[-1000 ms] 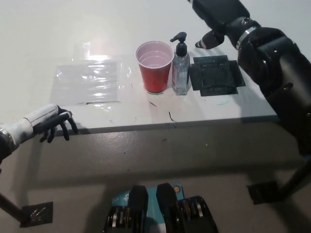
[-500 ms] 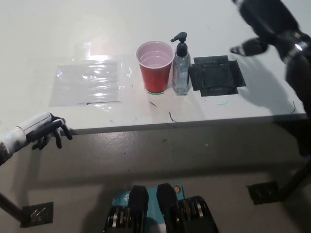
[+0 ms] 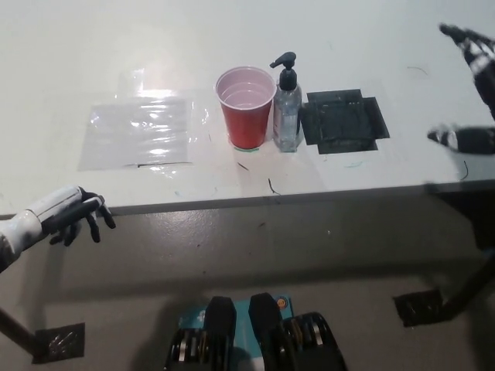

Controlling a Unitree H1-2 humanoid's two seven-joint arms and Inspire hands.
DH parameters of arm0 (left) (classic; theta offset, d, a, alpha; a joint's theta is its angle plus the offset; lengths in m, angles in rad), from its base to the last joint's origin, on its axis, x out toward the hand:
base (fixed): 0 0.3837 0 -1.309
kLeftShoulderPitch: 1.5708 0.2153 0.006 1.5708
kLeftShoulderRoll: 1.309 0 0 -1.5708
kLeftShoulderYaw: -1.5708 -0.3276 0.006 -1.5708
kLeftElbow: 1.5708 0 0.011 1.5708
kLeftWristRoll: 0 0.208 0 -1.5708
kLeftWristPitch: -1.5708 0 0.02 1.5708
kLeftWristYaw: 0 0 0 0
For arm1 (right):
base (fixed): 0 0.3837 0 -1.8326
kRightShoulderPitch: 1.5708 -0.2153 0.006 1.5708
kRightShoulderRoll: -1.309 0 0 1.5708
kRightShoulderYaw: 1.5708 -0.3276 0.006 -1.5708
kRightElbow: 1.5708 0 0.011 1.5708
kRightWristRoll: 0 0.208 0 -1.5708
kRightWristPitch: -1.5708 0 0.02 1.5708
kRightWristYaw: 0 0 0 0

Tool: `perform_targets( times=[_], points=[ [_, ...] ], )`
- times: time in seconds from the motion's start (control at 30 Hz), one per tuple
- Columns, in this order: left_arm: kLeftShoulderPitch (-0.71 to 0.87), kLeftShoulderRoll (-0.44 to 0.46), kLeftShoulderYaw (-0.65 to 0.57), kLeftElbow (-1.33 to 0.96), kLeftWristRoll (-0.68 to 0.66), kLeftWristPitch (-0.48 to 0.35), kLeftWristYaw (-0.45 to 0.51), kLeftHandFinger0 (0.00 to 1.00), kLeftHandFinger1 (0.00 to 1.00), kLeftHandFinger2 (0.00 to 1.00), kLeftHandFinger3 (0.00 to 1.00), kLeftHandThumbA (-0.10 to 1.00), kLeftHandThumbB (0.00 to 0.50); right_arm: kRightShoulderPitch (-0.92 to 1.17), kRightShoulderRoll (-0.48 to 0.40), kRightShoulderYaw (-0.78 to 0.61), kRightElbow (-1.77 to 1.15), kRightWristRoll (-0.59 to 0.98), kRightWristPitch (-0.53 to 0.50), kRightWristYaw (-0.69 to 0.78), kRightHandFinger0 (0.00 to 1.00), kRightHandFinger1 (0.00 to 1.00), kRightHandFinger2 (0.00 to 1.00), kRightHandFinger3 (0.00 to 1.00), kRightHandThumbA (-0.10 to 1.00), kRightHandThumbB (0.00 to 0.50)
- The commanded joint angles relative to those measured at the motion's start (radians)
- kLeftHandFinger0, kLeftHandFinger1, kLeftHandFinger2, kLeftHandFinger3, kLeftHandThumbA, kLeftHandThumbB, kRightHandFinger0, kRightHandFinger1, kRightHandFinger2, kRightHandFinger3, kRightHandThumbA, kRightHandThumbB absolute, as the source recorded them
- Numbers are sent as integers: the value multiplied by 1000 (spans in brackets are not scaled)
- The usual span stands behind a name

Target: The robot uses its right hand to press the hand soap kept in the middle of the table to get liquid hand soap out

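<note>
White desk (image 3: 93, 62) fills the upper frame. Clear plastic sheet (image 3: 139, 131) at 9 o'clock of the red cup (image 3: 246, 106); black mat (image 3: 343, 121) at 3 o'clock. Hand soap bottle (image 3: 288, 108) stands upright mid-desk, touching the cup. Right hand (image 3: 468, 89) at far right edge, blurred, grip unreadable. Left hand (image 3: 71, 216) rests off the desk's near edge, fingers spread, empty.

Soap bottle (image 3: 288, 108) stands mid-table, cup (image 3: 247, 107) touching its left, seemingly flat mat (image 3: 343, 120) just right.
</note>
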Motion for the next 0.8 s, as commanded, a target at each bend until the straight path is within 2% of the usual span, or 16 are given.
perform_targets(
  times=[0.0,0.03,0.07,0.13,0.17,0.27,0.33,0.43,0.47,0.57,0.6,0.63,0.67,0.7,0.73,0.77],
  points=[
    [-21,15,28,-12,-11,-23,30,62,114,336,560,949,136,51,11,-59,-63,67,36,-36,1000,1000,1000,1000,1000,476],
    [-21,16,26,-15,-5,-21,30,68,119,340,565,953,135,69,16,-67,-65,74,34,-41,1000,1000,1000,1000,1000,472],
    [-21,18,25,-22,-5,-13,27,82,134,363,580,954,123,86,25,-76,-70,75,42,-45,1000,1000,1000,1000,1000,490],
    [-21,16,28,-22,-7,-6,26,89,146,390,593,947,121,123,35,-92,-72,77,26,-64,1000,1000,1000,1000,1000,465],
    [-21,15,28,-16,-7,-10,29,72,128,376,592,943,136,141,42,-101,-74,83,29,-64,1000,1000,1000,1000,1000,464],
    [-21,17,27,-16,-3,-11,27,69,126,344,594,954,136,198,82,-134,-75,115,43,-85,1000,1000,1000,1000,1000,456],
    [-20,15,31,-17,-11,-7,25,74,121,335,595,945,138,230,106,-154,-64,148,8,-104,1000,1000,1000,1000,1000,412],
    [-23,9,35,-8,-16,-14,28,72,118,330,596,943,137,245,116,-156,-49,143,15,-109,1000,1000,1000,1000,1000,416],
    [-19,4,39,-8,-21,-19,30,74,119,329,600,935,128,258,121,-157,-47,148,4,-115,1000,1000,1000,1000,1000,344],
    [-13,3,38,-19,-4,-28,42,75,129,344,601,937,118,292,160,-189,33,212,-52,-170,1000,1000,1000,1000,1000,359],
    [-12,-2,44,-17,-12,-24,42,81,133,355,602,931,121,289,164,-196,35,221,-45,-173,870,957,1000,1000,1000,404],
    [-13,1,40,-13,-4,-30,43,83,129,349,601,938,132,300,182,-219,62,255,-63,-192,612,799,1000,1000,1000,423],
    [-15,0,41,-11,-2,-29,44,81,126,346,597,954,139,302,183,-226,78,267,-73,-194,765,969,1000,1000,1000,426],
    [-15,0,41,-11,-3,-28,45,81,126,342,594,957,145,305,183,-233,89,281,-80,-192,1000,1000,1000,1000,1000,399],
    [-16,0,40,-11,-1,-26,45,85,128,336,600,966,146,309,183,-247,105,311,-95,-186,1000,1000,1000,1000,1000,353],
    [-16,1,38,-13,2,-24,45,86,129,336,602,970,146,311,183,-257,119,338,-112,-181,1000,1000,1000,1000,1000,340]
  ],
)
